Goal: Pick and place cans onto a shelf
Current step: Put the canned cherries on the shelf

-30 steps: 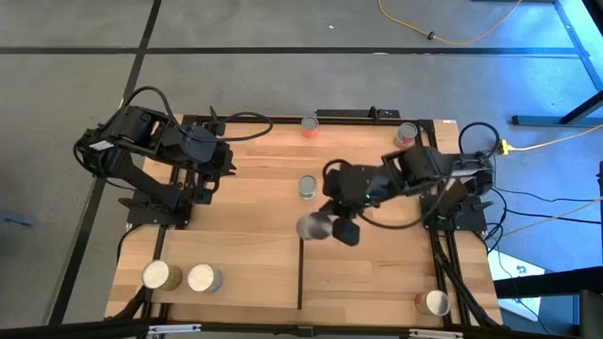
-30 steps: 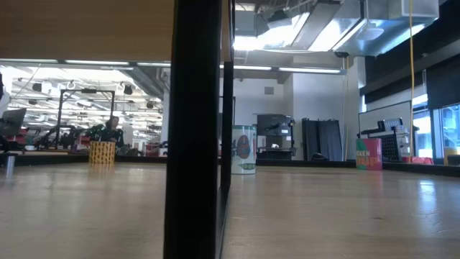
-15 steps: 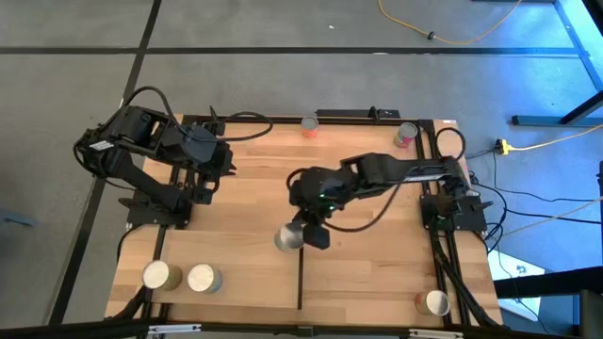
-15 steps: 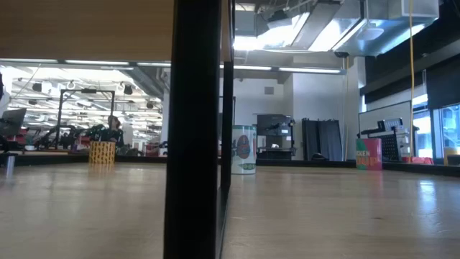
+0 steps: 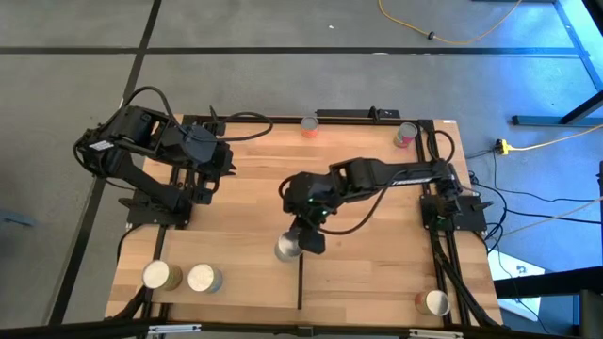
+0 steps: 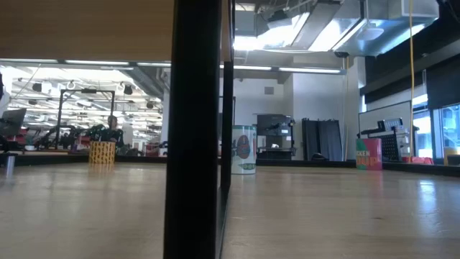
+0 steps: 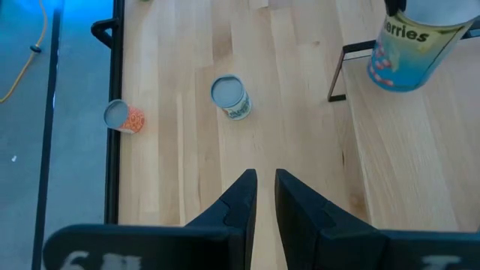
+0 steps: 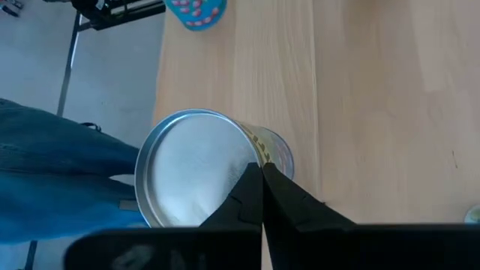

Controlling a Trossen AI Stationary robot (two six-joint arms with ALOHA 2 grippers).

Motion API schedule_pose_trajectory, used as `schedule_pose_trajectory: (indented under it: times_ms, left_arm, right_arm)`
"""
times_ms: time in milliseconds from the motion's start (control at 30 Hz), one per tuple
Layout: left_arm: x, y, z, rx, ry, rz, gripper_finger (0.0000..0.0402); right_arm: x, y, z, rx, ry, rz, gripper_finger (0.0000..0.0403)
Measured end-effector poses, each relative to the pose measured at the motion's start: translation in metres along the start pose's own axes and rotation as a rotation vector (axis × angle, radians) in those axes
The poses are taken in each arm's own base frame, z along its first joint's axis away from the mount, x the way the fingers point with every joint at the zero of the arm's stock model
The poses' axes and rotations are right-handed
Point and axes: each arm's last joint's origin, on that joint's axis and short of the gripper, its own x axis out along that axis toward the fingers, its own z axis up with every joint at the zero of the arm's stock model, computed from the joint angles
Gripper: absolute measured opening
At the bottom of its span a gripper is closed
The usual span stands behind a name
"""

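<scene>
My right gripper (image 5: 307,239) is shut on a can (image 5: 287,249) with a silver top and a "berries" label (image 7: 411,45), over the far right corner of the light-wood shelf (image 5: 250,282), beside its black bar (image 5: 300,278). Two cans (image 5: 156,275) (image 5: 203,278) stand upright on the shelf's left part. A green-labelled can (image 7: 229,97) stands mid-table, hidden under my right arm in the high view. An orange can (image 5: 309,124) and a red one (image 5: 406,135) stand at the far edge. My left gripper (image 7: 265,176) waits at the far left, almost shut, empty. My right gripper has its fingers (image 8: 251,184) closed together at the can's top rim (image 8: 247,154), on the side toward my arm. They slant down from the table's right and hide the contact itself. The can is slightly tilted; whether its bottom (image 7: 394,81) touches the shelf I cannot tell.
Another can (image 5: 435,302) stands at the near right corner. In the low view the shelf's black post (image 6: 194,129) blocks the middle. Bare tabletop (image 5: 377,273) lies right of the shelf. Cables run along the table's right side.
My right gripper has carried the can from the table's middle toward the left and near edges, to the shelf's far right corner. The arm has stretched out over the mid-table can, which the high view showed a second ago.
</scene>
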Motion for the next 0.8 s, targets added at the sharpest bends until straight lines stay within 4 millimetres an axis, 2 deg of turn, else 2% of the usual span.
schedule_pose_trajectory:
  times_ms: [300,633,800]
  left_arm:
    - [0.0,0.0,0.0,0.001,0.0,0.0,0.0042]
    - [0.0,0.0,0.0,0.001,-0.001,0.0,0.0042]
    - [0.0,0.0,0.0,0.001,0.0,0.0,0.0042]
  right_arm:
    - [0.004,-0.005,-0.001,-0.027,0.017,-0.011,0.0]
    - [0.022,-0.012,0.0,-0.017,0.057,-0.011,0.0]
    - [0.022,-0.016,0.001,-0.006,0.057,-0.013,0.0014]
